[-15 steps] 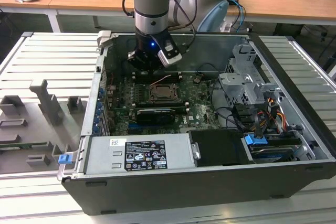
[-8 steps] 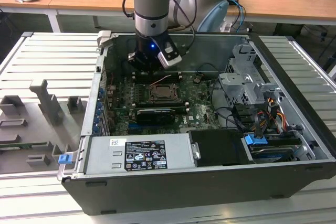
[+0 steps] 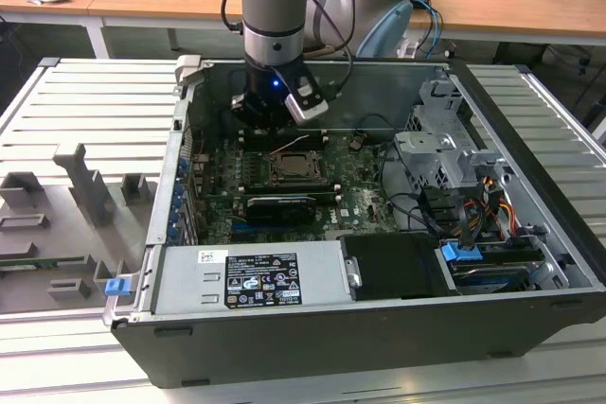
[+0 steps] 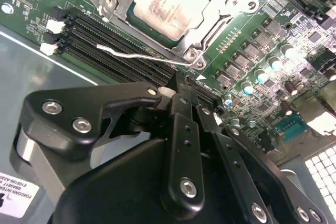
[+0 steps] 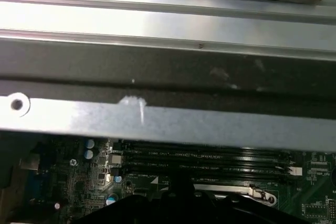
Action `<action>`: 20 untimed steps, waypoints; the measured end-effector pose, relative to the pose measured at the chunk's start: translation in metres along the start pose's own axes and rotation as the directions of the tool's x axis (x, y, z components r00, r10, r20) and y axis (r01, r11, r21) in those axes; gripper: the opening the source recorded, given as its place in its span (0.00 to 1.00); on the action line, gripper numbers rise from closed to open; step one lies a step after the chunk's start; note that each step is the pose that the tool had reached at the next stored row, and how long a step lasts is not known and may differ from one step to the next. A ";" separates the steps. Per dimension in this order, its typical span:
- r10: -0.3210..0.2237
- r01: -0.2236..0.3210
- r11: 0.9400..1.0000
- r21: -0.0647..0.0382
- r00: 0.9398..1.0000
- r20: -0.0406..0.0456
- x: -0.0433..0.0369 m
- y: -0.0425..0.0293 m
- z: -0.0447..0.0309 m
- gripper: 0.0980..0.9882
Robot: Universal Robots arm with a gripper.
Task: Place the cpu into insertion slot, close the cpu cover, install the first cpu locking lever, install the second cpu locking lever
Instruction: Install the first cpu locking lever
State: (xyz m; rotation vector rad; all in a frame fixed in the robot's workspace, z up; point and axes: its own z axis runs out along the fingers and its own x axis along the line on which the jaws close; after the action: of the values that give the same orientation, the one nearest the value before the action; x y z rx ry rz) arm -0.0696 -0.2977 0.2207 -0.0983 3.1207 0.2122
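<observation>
The hand [image 4: 181,90] is seen in the second wrist view with its fingers [image 4: 184,129] brought together into one narrow tip, nothing being clamped between them. That tip is poised just beside a thin silvery lever [image 4: 142,55], which stands slightly raised along one edge of the socket, next to the black memory slots [image 4: 105,40].

The cpu [image 4: 167,3] is already seated in the socket, its pale metal top showing through the window of the cpu cover [image 4: 210,22], which appears to be lowered over it. The first two steps are therefore judged done, and the locking-lever stage is judged to be in hand. The unlatched lever would have to be pressed down and tucked sideways under its catch, with the closed tip kept on the thin wire so that it does not slip onto the board.

Relative to the computer case [image 3: 530,196] in the exterior view: on the exterior view's left, grey holders [image 3: 85,186] are set on a ribbed metal surface [image 3: 57,130]. In the middle the arm [image 3: 275,7] reaches down into the open case above the socket. On the exterior view's right a drive cage [image 3: 445,153] and coloured cables [image 3: 488,201] are seen. Behind the case, wooden desks [image 3: 502,7] run across the room.
</observation>
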 end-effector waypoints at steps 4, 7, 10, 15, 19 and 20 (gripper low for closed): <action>0.000 0.000 1.000 0.000 1.000 0.000 -0.0066 -0.0004 0.0001 0.01; 0.000 0.000 1.000 0.000 1.000 0.000 -0.0103 -0.0007 0.0005 0.01; 0.000 0.000 1.000 0.000 1.000 0.000 -0.0121 -0.0009 0.0009 0.01; 0.000 0.000 1.000 0.000 1.000 0.000 -0.0147 -0.0012 0.0015 0.01; 0.000 0.000 1.000 0.000 1.000 0.000 -0.0167 -0.0013 0.0016 0.01; 0.000 0.000 1.000 0.000 1.000 0.000 -0.0173 -0.0013 0.0016 0.01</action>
State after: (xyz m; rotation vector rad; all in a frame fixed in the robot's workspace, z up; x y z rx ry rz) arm -0.0522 -0.2978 0.2192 -0.0980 3.1207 0.2121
